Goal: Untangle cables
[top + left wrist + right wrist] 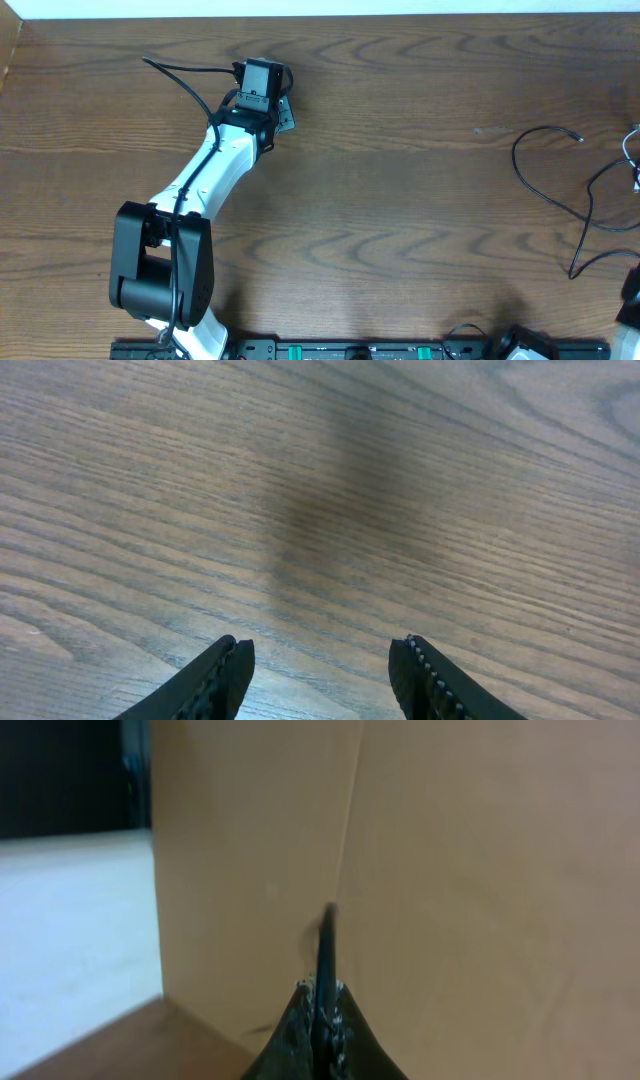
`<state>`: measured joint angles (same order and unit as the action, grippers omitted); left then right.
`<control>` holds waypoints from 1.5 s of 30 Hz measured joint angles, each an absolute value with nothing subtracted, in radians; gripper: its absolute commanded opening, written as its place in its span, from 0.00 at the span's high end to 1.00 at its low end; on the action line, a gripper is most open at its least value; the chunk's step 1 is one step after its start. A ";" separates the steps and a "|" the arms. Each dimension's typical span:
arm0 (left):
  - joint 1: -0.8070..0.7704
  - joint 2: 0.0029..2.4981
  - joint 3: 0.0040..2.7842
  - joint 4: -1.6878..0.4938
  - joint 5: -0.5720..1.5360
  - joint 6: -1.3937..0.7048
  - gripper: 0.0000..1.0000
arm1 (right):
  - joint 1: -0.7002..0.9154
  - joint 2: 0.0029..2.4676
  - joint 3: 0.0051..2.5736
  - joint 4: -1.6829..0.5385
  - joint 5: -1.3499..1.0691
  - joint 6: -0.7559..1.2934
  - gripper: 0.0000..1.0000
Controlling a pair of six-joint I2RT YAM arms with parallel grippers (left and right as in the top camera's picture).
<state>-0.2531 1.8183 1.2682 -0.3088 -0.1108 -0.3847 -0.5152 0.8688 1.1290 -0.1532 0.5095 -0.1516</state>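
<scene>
The left end effector is half open and empty above the desk. The right end effector is closed tight on a black cable; pull slowly.

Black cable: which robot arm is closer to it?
Right. The right arm is at the right edge beside the black cable, its gripper shut on a thin black strand; the left arm is far to its left.

Cables partly beyond right edge
</scene>
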 measured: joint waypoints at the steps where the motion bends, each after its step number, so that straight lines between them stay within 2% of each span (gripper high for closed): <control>1: -0.253 1.818 1.268 -0.311 -0.111 -0.384 0.50 | -0.539 0.896 1.129 -0.159 0.485 -0.135 0.99; 5: -0.253 1.818 1.268 -0.329 -0.110 -0.384 0.50 | -0.607 1.049 1.129 -0.172 0.329 -0.093 0.99; 11: -0.253 1.818 1.268 -0.336 -0.111 -0.384 0.50 | -0.619 1.317 1.128 -0.175 0.105 -0.056 0.99; 12: -0.253 1.818 1.268 -0.337 -0.111 -0.384 0.50 | -0.619 1.364 1.128 -0.176 0.067 -0.047 0.92; 13: -0.253 1.818 1.268 -0.337 -0.110 -0.384 0.50 | -0.619 1.393 1.128 -0.179 0.043 -0.035 0.68; 14: -0.253 1.818 1.268 -0.337 -0.111 -0.385 0.50 | -0.619 1.425 1.128 -0.189 0.017 -0.025 0.21; 15: -0.253 1.818 1.268 -0.337 -0.111 -0.384 0.50 | -0.619 1.449 1.128 -0.202 -0.002 -0.017 0.01; 24: -0.253 1.818 1.268 -0.345 -0.111 -0.385 0.50 | -0.619 1.512 1.126 -0.443 -0.173 0.048 0.01; 26: -0.253 1.818 1.268 -0.349 -0.110 -0.384 0.50 | -0.619 1.509 1.126 -0.527 -0.210 0.072 0.08; 28: -0.253 1.818 1.268 -0.353 -0.111 -0.381 0.50 | -0.618 1.502 1.124 -0.608 -0.241 0.096 0.11; 30: -0.253 1.818 1.268 -0.354 -0.111 -0.369 0.50 | -0.615 1.493 1.124 -0.677 -0.265 0.120 0.08; 32: -0.253 1.818 1.268 -0.355 -0.111 -0.360 0.50 | -0.604 1.475 1.124 -0.740 -0.280 0.154 0.01; 36: -0.253 1.818 1.268 -0.356 -0.111 -0.342 0.50 | -0.574 1.403 1.124 -0.812 -0.298 0.261 0.01; 40: -0.253 1.818 1.268 -0.356 -0.111 -0.339 0.50 | -0.559 1.299 1.125 -0.909 -0.276 0.397 0.01; 45: -0.253 1.818 1.268 -0.356 -0.111 -0.339 0.50 | -0.538 1.216 1.124 -1.083 -0.080 0.535 0.01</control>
<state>-0.2531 1.8183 1.2682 -0.3561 -0.1108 -0.3386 -0.5385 1.2156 1.1244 -1.0832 -0.0803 0.5354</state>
